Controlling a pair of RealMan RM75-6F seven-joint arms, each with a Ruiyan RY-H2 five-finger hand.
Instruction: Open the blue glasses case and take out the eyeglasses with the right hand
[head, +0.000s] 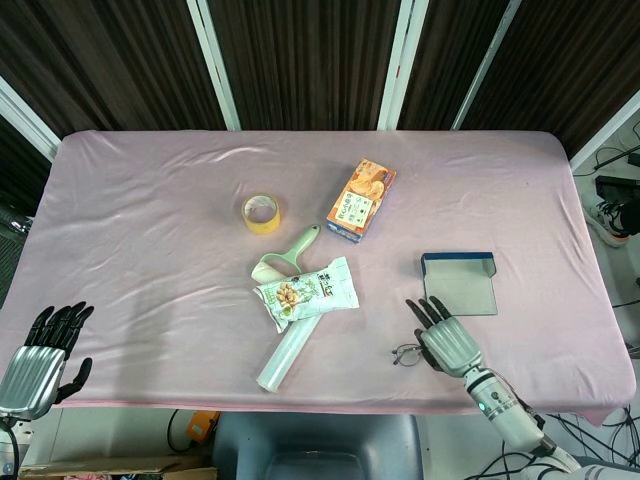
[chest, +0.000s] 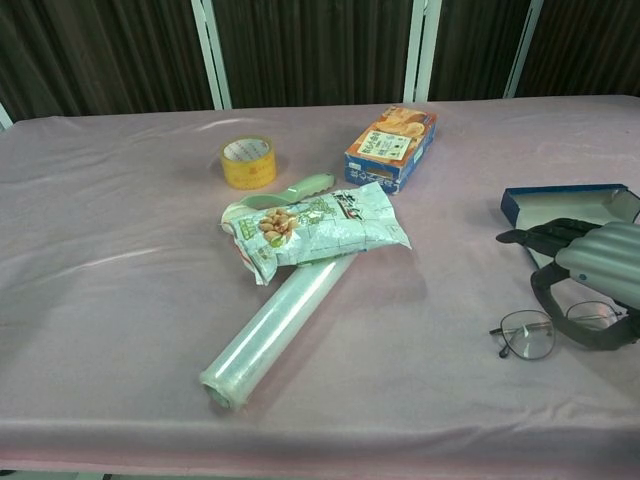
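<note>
Eyeglasses (chest: 548, 333) lie on the pink tabletop (head: 150, 230) at its near right, just this side of the blue glasses case (head: 459, 282), which sits open with its pale lining showing. The right hand (chest: 590, 270) hangs over the right half of the frame, fingers extended and spread toward the case; the chest view shows the thumb curling down beside a lens, but whether it pinches the frame or only touches it cannot be told. The left hand (head: 38, 362) waits off the near left corner of the tabletop, fingers apart and holding nothing.

Judging from the open case and the glasses outside it, the opening and the taking out look done, and the step in hand seems to be grasping the glasses to pick them up. If so, the next move calls for carrying the held glasses to the left.

Further left lie a roll of clear wrap (chest: 275, 330), a snack bag (chest: 320, 232), a green lint roller (head: 288, 255), yellow tape (head: 261, 213) and a cracker box (head: 360, 200), all well apart from the hand.
</note>
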